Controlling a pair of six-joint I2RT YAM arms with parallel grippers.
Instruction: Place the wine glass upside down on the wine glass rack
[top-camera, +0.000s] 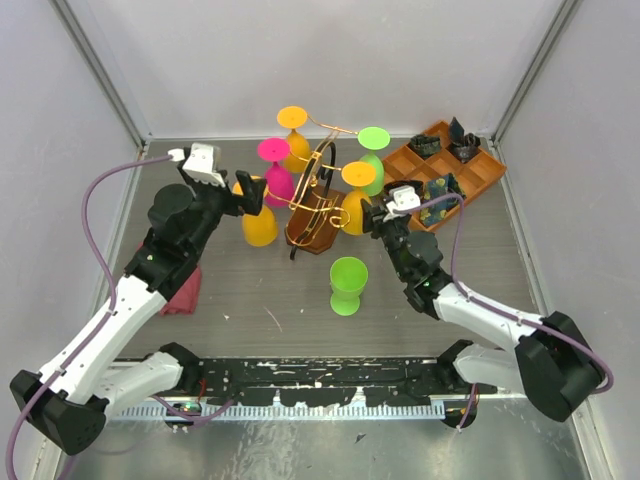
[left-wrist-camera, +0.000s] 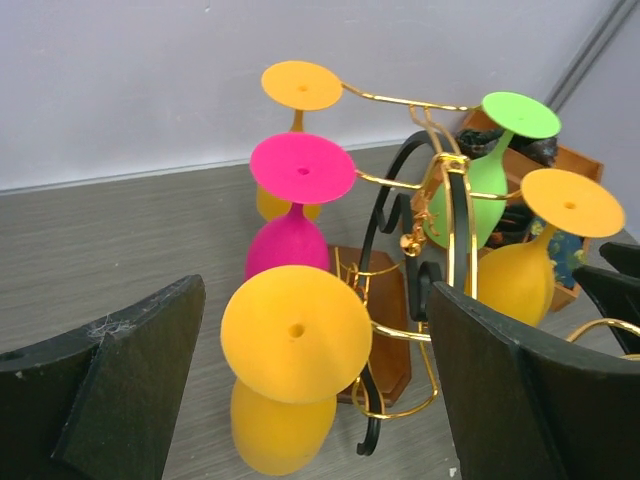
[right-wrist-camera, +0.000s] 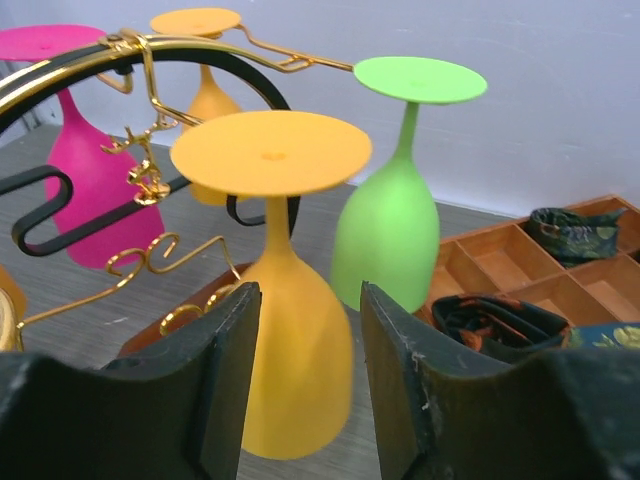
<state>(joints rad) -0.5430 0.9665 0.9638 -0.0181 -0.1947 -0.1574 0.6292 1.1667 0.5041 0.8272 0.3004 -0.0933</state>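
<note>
From above, the rack (top-camera: 318, 205) stands mid-worktop (top-camera: 250, 310) with five glasses hung foot-up on its arms. The right end effector (top-camera: 372, 213) sits at the orange glass (top-camera: 357, 176) on the rack's right side. The left end effector (top-camera: 240, 195) is at a second orange glass (top-camera: 260, 228) on the left. One green glass (top-camera: 347, 285) stands on the worktop in front, not racked.

In the left wrist view, the left end effector is fully released. Its fingers are well apart either side of the second orange glass's foot and touch nothing.

In the right wrist view, the right end effector brackets the orange glass's bowl with its jaws loosened. A thin gap shows at one finger, while the other looks to be touching or nearly so. The glass hangs upside down from the wire arm.

The risk, as I judge it, is a crooked retreat. That would drag the near finger along the bowl, swinging the glass into the lime glass (right-wrist-camera: 385, 230) just beside it or sliding its foot off the arm.
</note>
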